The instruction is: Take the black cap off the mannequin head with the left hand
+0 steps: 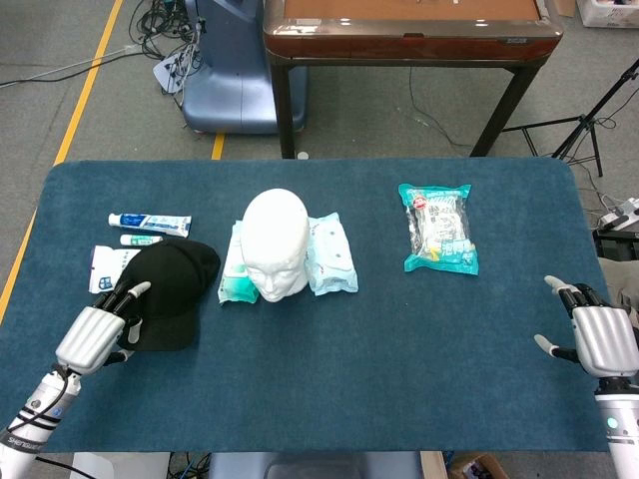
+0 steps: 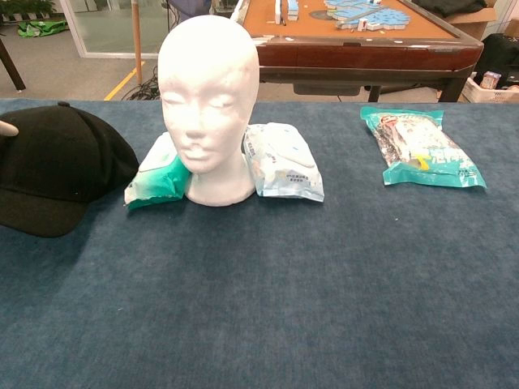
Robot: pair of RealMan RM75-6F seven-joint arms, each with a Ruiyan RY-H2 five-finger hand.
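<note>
The black cap [image 1: 175,284] [image 2: 57,166] is off the white mannequin head [image 1: 277,242] [image 2: 208,89] and sits low over the blue table [image 1: 359,359], left of the head. My left hand [image 1: 95,334] is at the cap's left edge, its fingers laid over the crown and letting go of it. In the chest view only one fingertip [image 2: 6,128] of that hand shows at the frame's left border. The head stands bare and upright mid-table. My right hand [image 1: 599,337] hovers at the table's right edge, fingers apart, empty.
Two wipe packs [image 1: 331,254] [image 1: 234,269] flank the head's base. A teal snack bag [image 1: 437,228] lies back right. A toothpaste tube [image 1: 148,221] and a white packet [image 1: 108,265] lie behind the cap. A wooden table [image 1: 409,30] stands beyond.
</note>
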